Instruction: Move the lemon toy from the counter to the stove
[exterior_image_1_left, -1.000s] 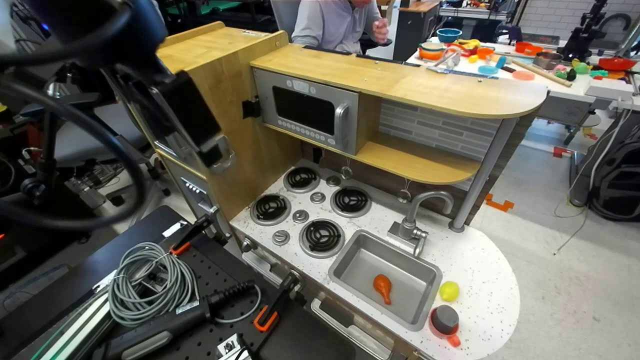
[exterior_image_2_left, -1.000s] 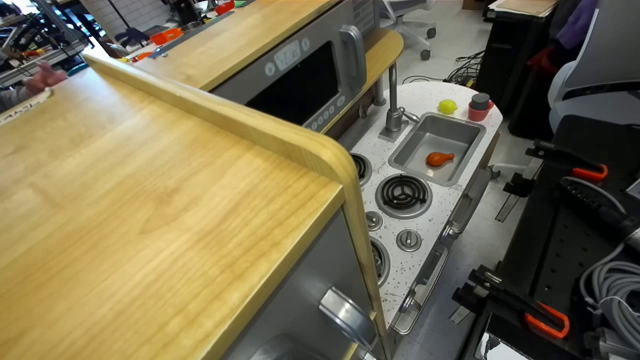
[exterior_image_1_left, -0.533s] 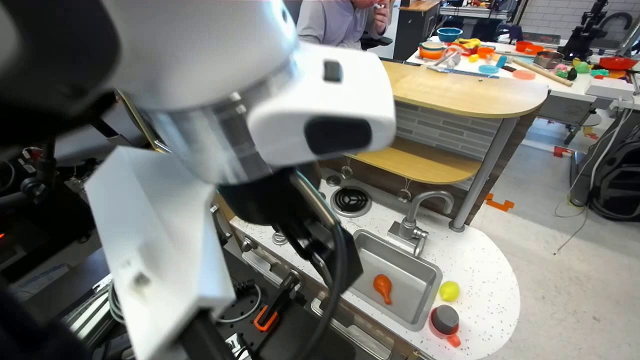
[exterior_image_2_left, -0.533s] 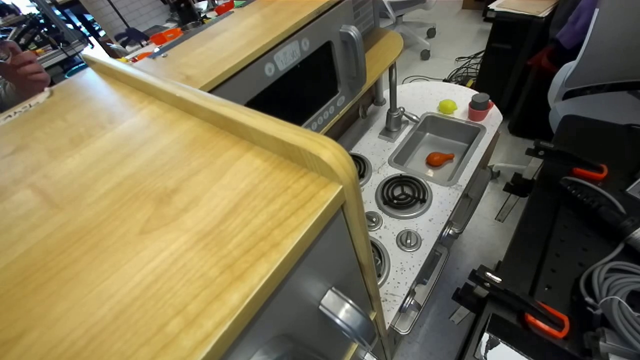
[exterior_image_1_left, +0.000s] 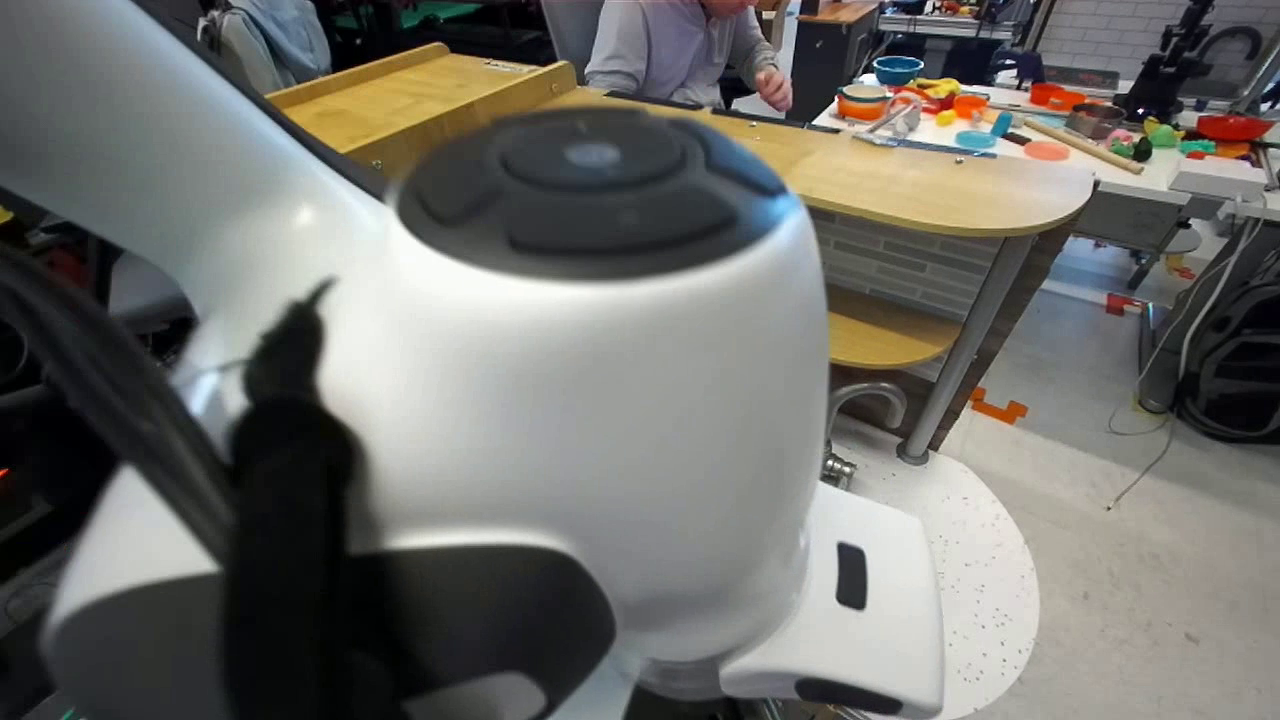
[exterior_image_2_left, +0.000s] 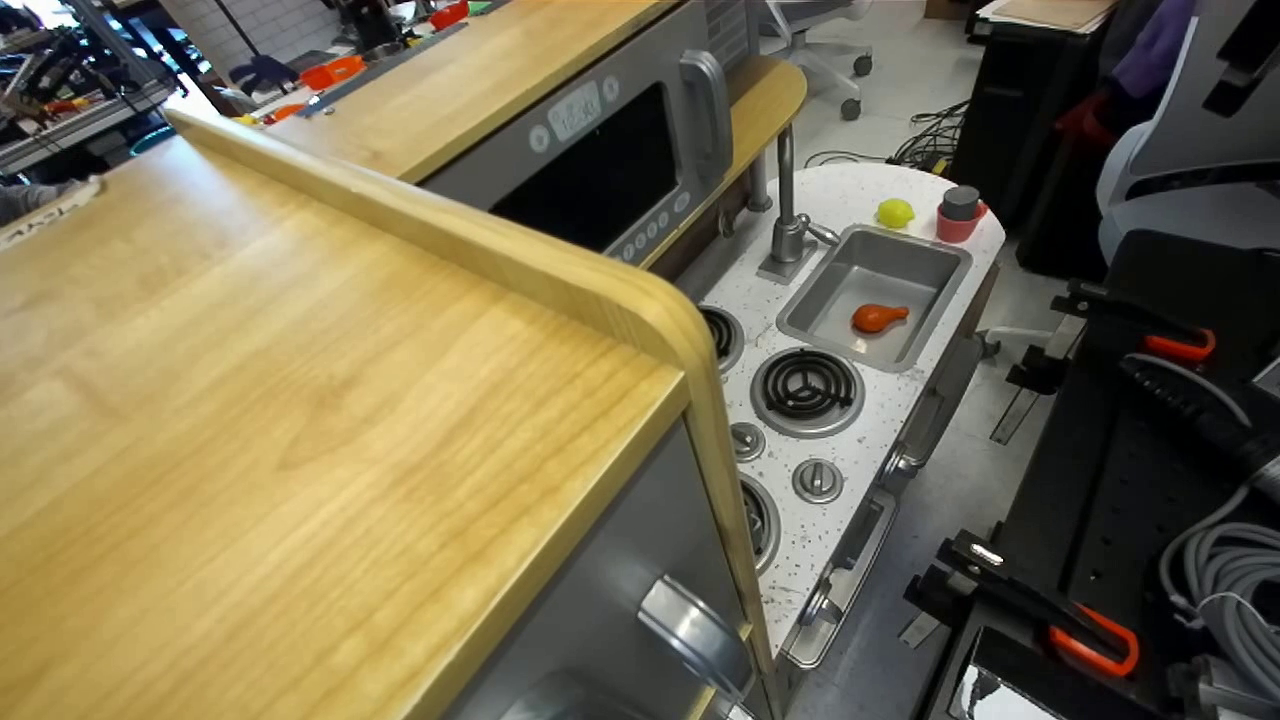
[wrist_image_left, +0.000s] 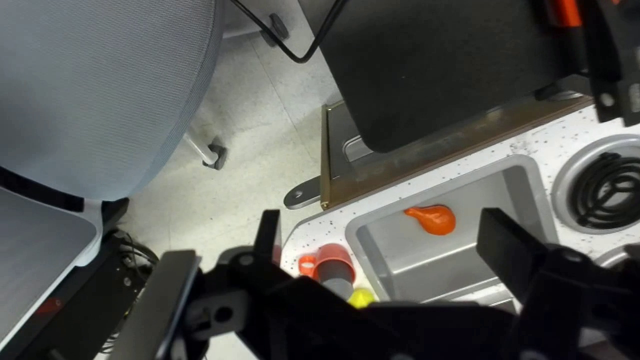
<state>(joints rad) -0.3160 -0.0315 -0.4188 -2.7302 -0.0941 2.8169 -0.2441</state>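
Note:
The lemon toy (exterior_image_2_left: 895, 213) sits on the speckled white counter (exterior_image_2_left: 835, 185), between the sink and the rounded end. In the wrist view the lemon toy (wrist_image_left: 361, 298) shows only partly, at the lower edge behind the gripper body. My gripper (wrist_image_left: 382, 225) is open with nothing between its fingers, above the counter and sink and apart from the lemon. The stove (exterior_image_2_left: 780, 462) shows partly in an exterior view; one burner (wrist_image_left: 607, 189) is at the right of the wrist view. In an exterior view my arm (exterior_image_1_left: 600, 420) hides the lemon, the stove and the gripper.
The grey sink (exterior_image_2_left: 948, 300) holds an orange drumstick-like toy (exterior_image_2_left: 878, 318). A red cup (exterior_image_2_left: 957, 228) with a grey piece in it stands beside the lemon. A faucet (exterior_image_2_left: 788, 235) rises behind the sink. A wooden shelf (exterior_image_1_left: 890, 330) overhangs the counter. A black table (wrist_image_left: 440, 75) stands in front.
The arm has swung in from the left in an exterior view and now covers the stove and sink there. A dark part enters at the top right elsewhere. The lemon has not moved.

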